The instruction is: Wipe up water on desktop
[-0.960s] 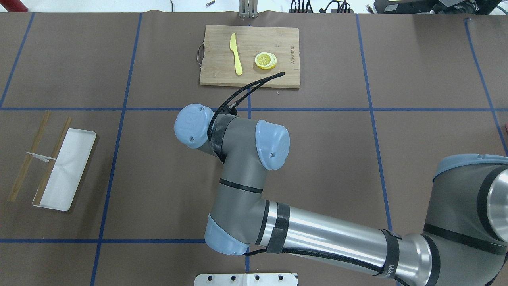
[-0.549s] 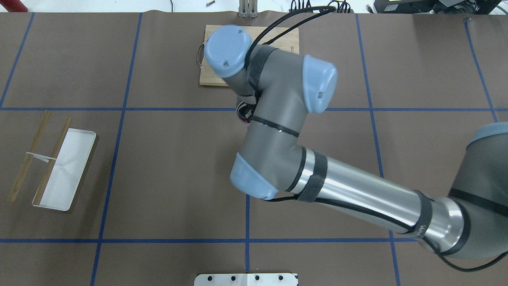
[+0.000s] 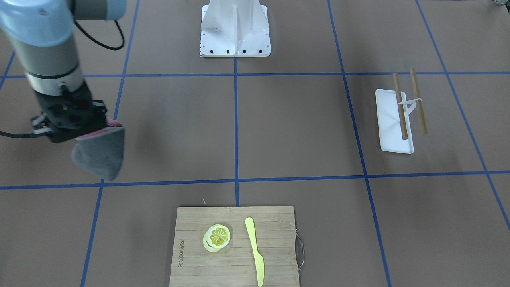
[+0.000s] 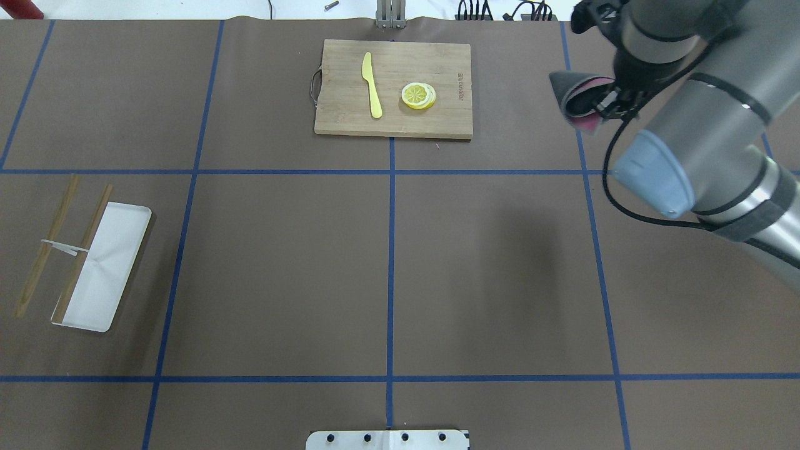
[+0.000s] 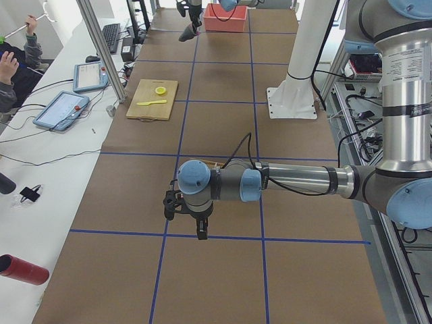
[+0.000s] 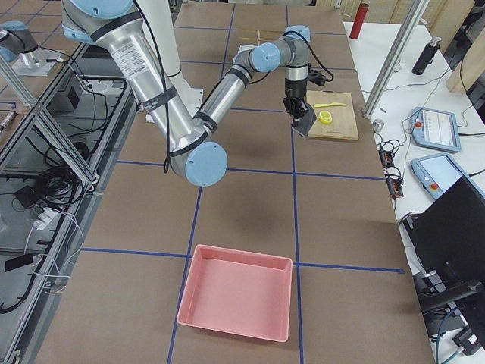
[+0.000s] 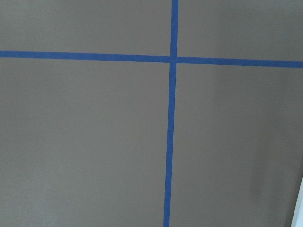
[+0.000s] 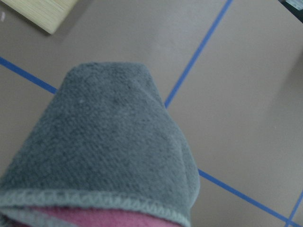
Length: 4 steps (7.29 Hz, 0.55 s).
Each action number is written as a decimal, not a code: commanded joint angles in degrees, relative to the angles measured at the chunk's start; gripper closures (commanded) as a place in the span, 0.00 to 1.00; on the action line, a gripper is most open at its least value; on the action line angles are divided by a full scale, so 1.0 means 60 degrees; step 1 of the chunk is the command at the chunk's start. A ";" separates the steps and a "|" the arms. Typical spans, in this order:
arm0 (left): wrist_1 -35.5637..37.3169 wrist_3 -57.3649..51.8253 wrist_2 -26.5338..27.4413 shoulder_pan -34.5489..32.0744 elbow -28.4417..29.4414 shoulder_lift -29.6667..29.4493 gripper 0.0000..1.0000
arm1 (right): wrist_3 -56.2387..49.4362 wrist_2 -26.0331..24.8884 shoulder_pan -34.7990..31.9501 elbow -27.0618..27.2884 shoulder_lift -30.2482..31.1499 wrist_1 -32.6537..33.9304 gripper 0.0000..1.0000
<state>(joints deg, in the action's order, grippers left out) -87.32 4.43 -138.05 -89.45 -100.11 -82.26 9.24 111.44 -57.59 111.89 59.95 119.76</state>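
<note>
The desktop (image 4: pixel 275 262) is a matte brown surface with blue tape lines; I see no water on it. My right gripper (image 4: pixel 605 103) is shut on a folded grey cloth with a pink inner side (image 4: pixel 575 94) and holds it above the desktop, to the right of the cutting board. The front view shows this gripper (image 3: pixel 83 125) with the cloth (image 3: pixel 99 155) hanging under it. The cloth (image 8: pixel 109 156) covers the lower left of the right wrist view. My left gripper (image 5: pixel 192 223) shows only in the exterior left view, low over the desktop; I cannot tell whether it is open or shut.
A bamboo cutting board (image 4: pixel 450 122) with a yellow knife (image 4: pixel 372 84) and lemon slices (image 4: pixel 418 95) lies at the far middle. A white tray (image 4: pixel 106 269) with two chopsticks (image 4: pixel 87 240) lies at the left. A pink bin (image 6: pixel 239 299) sits near the right end.
My right arm has swung from the table's middle to the far right, past the cutting board, and has uncovered the board. The cloth, hidden under the arm before, now shows in the gripper.
</note>
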 commanded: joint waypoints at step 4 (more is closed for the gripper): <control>-0.0022 0.0067 -0.0004 0.0039 -0.0087 0.0072 0.01 | -0.3383 0.1216 -0.3474 0.2606 0.5644 -0.0024 1.00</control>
<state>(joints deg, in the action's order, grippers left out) -87.38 4.83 -138.05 -89.28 -100.64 -81.74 -0.82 118.27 -72.80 126.34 86.66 119.66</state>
